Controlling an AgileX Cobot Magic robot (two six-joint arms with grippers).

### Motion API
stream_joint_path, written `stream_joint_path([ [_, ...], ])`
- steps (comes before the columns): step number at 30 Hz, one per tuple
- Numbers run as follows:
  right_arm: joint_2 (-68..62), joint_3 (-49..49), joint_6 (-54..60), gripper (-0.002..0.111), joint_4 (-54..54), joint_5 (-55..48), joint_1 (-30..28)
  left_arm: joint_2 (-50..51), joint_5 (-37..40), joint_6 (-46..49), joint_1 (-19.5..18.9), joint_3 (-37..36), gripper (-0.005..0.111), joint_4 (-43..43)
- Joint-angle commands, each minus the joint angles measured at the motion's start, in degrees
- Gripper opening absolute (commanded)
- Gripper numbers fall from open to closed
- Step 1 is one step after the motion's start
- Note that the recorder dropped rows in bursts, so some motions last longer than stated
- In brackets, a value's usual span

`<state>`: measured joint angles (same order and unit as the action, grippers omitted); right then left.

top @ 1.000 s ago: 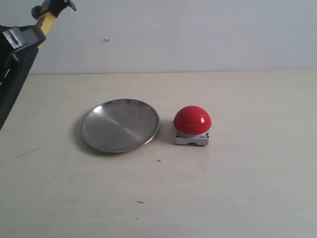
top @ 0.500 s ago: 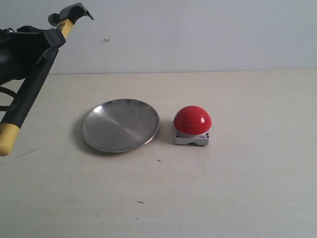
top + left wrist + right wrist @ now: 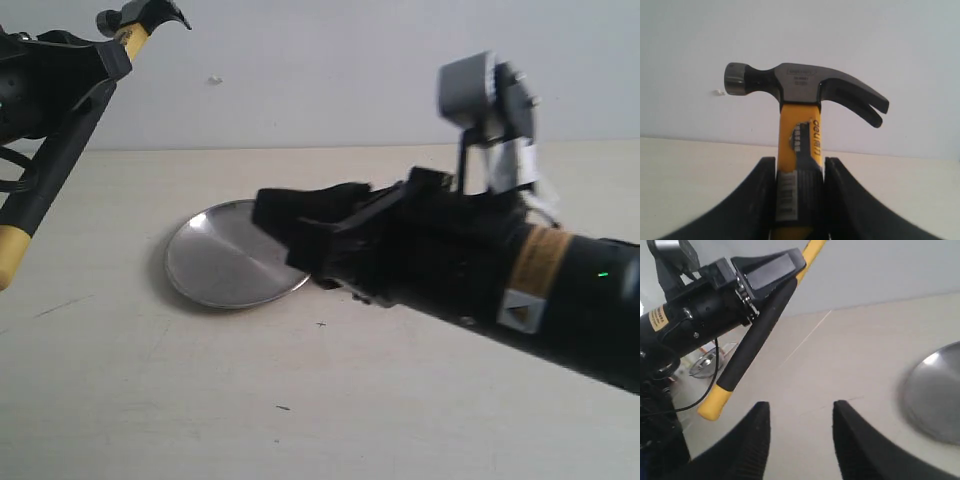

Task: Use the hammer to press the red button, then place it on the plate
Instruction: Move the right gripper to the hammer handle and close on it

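Exterior view, left to right. The left gripper (image 3: 92, 68) is raised at the upper left, above the table (image 3: 150, 400) and in front of the pale wall (image 3: 320, 70). It is clamped on the hammer (image 3: 58, 165), just below the yellow neck. The dark head points up, with the claw toward the right. The black handle slants down and to the left, and its yellow end hangs in the air near the left edge, well clear of the tabletop. The left wrist view shows both black fingers (image 3: 765, 185) pressed against the two sides of the handle.

The plate (image 3: 215, 260) lies flat on the table left of centre, with nothing on it.

The right gripper (image 3: 800, 407) reaches in from the right and hovers over the plate's right rim, its arm covering the table on that side. Its two fingers stand moderately apart and hold nothing, as the right wrist view shows.

The red button appears in none of the views.
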<state>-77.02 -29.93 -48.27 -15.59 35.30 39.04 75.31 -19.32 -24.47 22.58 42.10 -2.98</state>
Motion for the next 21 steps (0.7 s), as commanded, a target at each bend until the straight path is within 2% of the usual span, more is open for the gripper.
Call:
stream_joint_path([
  [1, -13.9, -5.4, -12.6, 0.061, -8.3, 15.8, 0.3, -0.6, -3.9, 2.2, 0.4, 1.3, 0.0, 0.6],
  [4, -20.3, -11.9, -20.4, 0.062, -15.3, 21.6, 0.3, -0.6, -3.9, 2.8, 0.4, 1.3, 0.0, 0.6],
  [10, -25.1, -21.3, -24.3, 0.062, -20.6, 21.8, 0.3, -0.6, -3.9, 3.1, 0.4, 1.3, 0.0, -0.5],
  [21, -30.4, -27.6, -28.1, 0.062, -20.5, 19.1, 0.3, -0.6, -3.9, 3.1, 0.4, 1.3, 0.0, -2.6],
])
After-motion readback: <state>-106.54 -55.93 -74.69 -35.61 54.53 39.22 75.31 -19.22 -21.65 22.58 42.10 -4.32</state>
